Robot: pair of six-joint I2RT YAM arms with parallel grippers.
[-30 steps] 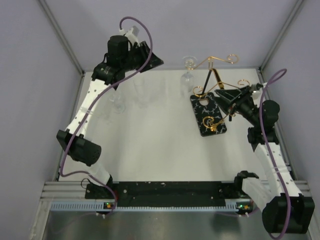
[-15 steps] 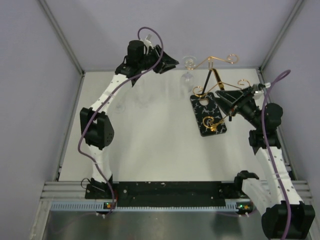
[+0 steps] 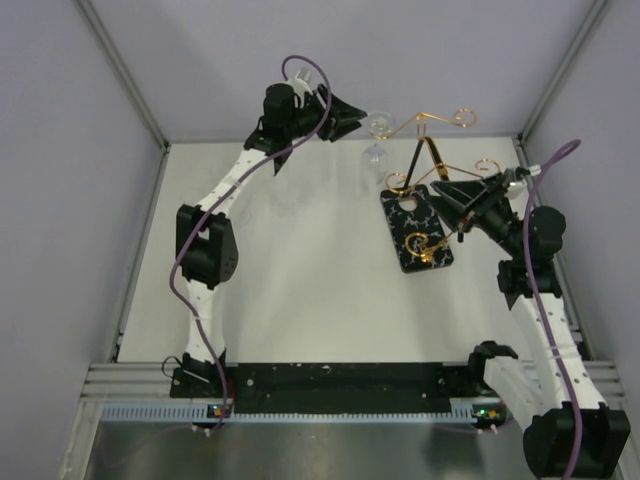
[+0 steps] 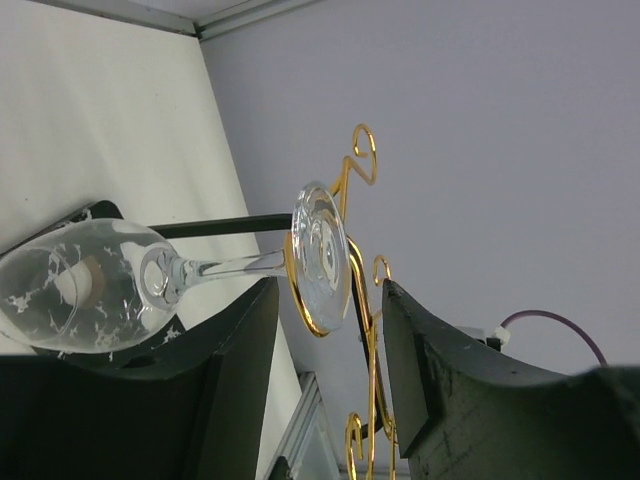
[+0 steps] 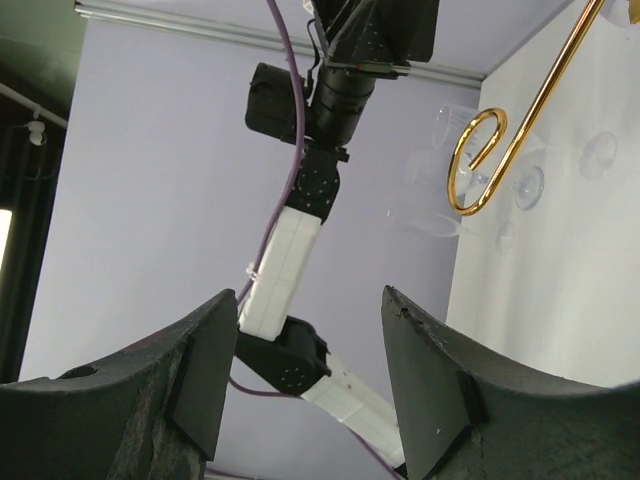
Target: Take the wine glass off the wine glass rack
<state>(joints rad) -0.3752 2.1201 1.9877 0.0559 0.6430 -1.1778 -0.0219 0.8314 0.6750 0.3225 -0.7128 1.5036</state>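
Note:
A clear wine glass (image 3: 377,127) hangs upside down from the far left arm of the wine glass rack (image 3: 430,150), a gold wire stand on a black marbled base (image 3: 417,228). My left gripper (image 3: 352,118) is open, just left of the glass. In the left wrist view the glass's foot (image 4: 320,255) sits in a gold ring of the rack (image 4: 371,354), just beyond my open left gripper (image 4: 325,330); the bowl (image 4: 80,285) is at the left. My right gripper (image 3: 445,205) is open and empty beside the rack's right side; its wrist view shows a gold curl (image 5: 545,95).
Faint clear glasses (image 3: 285,188) stand on the white table at the back left; they also show in the right wrist view (image 5: 527,185). Grey walls and metal rails (image 3: 130,80) enclose the table on three sides.
My left arm has swung right and towards the back wall, bringing its open gripper down beside the hanging glass. My right arm rose slightly, then stayed still.

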